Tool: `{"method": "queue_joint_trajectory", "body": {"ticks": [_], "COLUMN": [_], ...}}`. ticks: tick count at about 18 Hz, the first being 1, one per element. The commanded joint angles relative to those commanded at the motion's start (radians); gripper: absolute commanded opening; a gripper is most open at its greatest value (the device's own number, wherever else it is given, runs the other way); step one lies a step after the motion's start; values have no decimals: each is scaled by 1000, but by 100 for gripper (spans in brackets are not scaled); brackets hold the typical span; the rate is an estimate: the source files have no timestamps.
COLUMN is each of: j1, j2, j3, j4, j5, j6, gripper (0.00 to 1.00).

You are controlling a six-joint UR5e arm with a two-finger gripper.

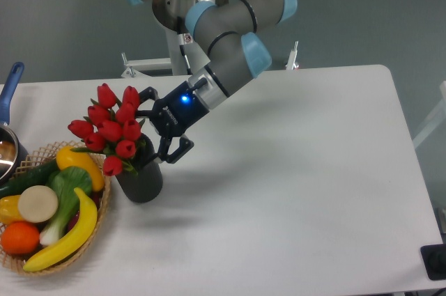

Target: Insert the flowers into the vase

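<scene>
Standing in the vase point(141, 180) at the left part of the table point(293, 191): the flowers point(111, 127), stems down inside the round mouth, red buds up. Long axis of the bunch tilted, not plumb, leaning up and toward the left, buds fanned out above and left of the vase rim, overhanging the edge of the basket point(21, 262). Lowest bud just beside the rim on the left side; green leaves showing between buds and mouth.

Vase itself upright on the table, dark and ribbed, touching or just beside the right edge of the basket; cannot tell which.

Just to the right of the bunch and above the vase mouth: the tool point(159, 125), spread open, one finger point(145, 93) up near the top buds, the other finger point(177, 150) lower and to the right of the vase, nothing pinched between them. Blue light glowing on the tool body. Pointing down and to the left, with the wrist and forearm slanting up to the right toward the grey and light-blue joints of the arm point(230, 31), base behind the far table edge.

In the basket: a banana point(66, 239), an orange point(19, 237), a yellow pepper point(79, 162) and other toy produce. At the far left edge, a pot with a blue handle point(8, 87).
</scene>
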Motion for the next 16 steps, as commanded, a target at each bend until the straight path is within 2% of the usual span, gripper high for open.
{"method": "queue_joint_trajectory", "body": {"ticks": [2,8,11,13,16], "j1": [23,138,192,230,282], "j2": [5,72,89,104,98], "j3": [2,-14,-2,20,69], "j4": [0,-5,-5,-5,-5], "j5": [0,20,124,251,438], "j6": [0,0,0,0,2], "gripper": [98,100,100,100,100]}}
